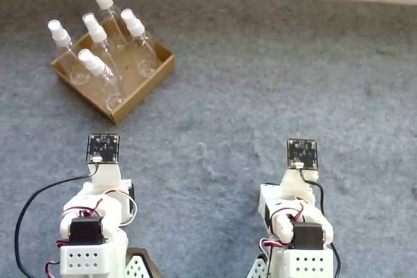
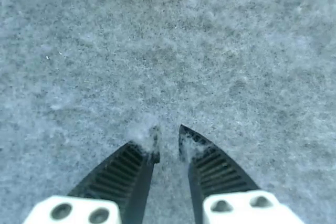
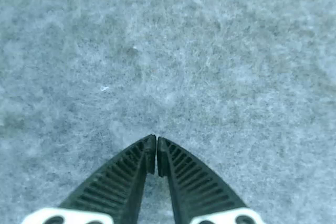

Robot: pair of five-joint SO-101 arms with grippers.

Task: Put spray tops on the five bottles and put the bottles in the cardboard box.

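Your five bottles (image 1: 103, 47) stand upright in the cardboard box (image 1: 146, 89) at the far left, spray tops up. Your left gripper (image 2: 168, 142) is slightly parted above the grey mat (image 1: 260, 83), and your right gripper (image 3: 157, 153) is pressed together.

Grey felt-covered table (image 1: 273, 83), cardboard box (image 1: 142, 93) toward its far left corner.

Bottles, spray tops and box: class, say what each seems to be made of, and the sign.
Box: brown matt cardboard, thin folded walls. Bottles: clear glossy plastic or glass, cannot tell which; the box floor shows through. Spray tops: white opaque, likely plastic.
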